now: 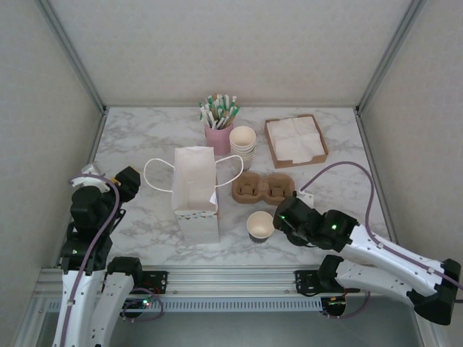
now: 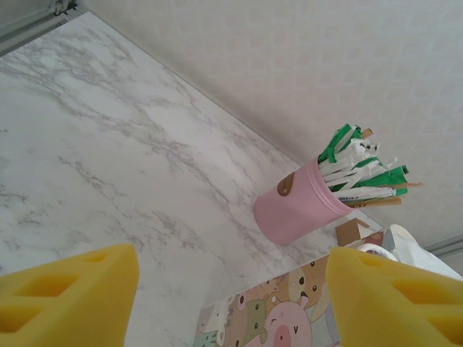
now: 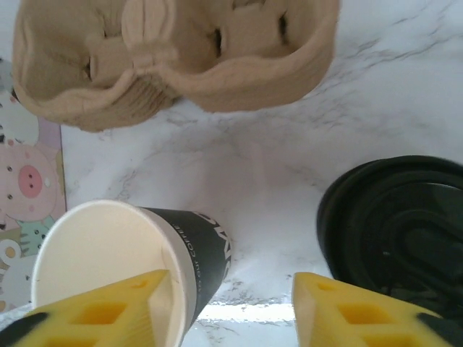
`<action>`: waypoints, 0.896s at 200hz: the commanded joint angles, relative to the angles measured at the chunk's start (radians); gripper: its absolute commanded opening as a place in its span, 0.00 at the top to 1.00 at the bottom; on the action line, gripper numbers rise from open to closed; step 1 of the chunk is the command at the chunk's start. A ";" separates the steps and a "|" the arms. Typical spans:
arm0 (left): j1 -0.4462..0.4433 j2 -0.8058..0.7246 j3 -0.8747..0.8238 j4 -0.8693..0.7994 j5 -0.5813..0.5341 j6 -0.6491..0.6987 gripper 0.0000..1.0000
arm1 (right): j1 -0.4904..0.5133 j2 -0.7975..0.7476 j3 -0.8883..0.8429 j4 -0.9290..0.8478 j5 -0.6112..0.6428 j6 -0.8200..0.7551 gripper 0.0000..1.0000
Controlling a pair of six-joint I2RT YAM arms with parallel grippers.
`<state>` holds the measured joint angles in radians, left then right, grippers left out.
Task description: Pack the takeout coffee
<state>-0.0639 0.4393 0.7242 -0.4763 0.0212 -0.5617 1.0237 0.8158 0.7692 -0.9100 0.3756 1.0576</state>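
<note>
Right gripper (image 3: 224, 311), jaws apart and gripping nothing, has one finger (image 3: 101, 311) at the rim of the lidless takeout coffee cup (image 3: 108, 253) at its 3 o'clock, on the marble table (image 1: 145, 137). The cup's black sleeve (image 3: 195, 253) reads "COFFEE".

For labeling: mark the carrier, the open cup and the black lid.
carrier (image 3: 253, 79): right wrist view, its brown front wall.
open cup (image 3: 101, 246): right wrist view, its pale inside.
black lid (image 3: 398, 217): right wrist view, its top face.

We see the left gripper (image 2: 231, 300), yellow fingers (image 2: 69, 289) apart, over the marble table (image 2: 108, 144); a pink cup (image 2: 296, 211) of green-and-white packets (image 2: 359, 168) stands beyond a cartoon-printed bag (image 2: 278, 322).
</note>
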 commanded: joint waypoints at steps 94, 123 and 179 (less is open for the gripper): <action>-0.003 -0.013 0.005 -0.014 -0.010 -0.006 0.31 | -0.063 -0.171 -0.036 -0.262 0.131 0.089 0.01; -0.004 -0.016 0.004 -0.013 -0.010 -0.006 0.31 | -0.122 -0.117 -0.060 -0.195 0.054 0.036 0.01; -0.004 -0.014 0.003 -0.014 -0.010 -0.006 0.31 | -0.198 -0.011 -0.084 -0.125 -0.021 -0.010 0.01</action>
<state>-0.0639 0.4362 0.7242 -0.4763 0.0208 -0.5621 0.8501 0.7776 0.7078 -1.0687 0.3885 1.0760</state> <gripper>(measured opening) 0.687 0.987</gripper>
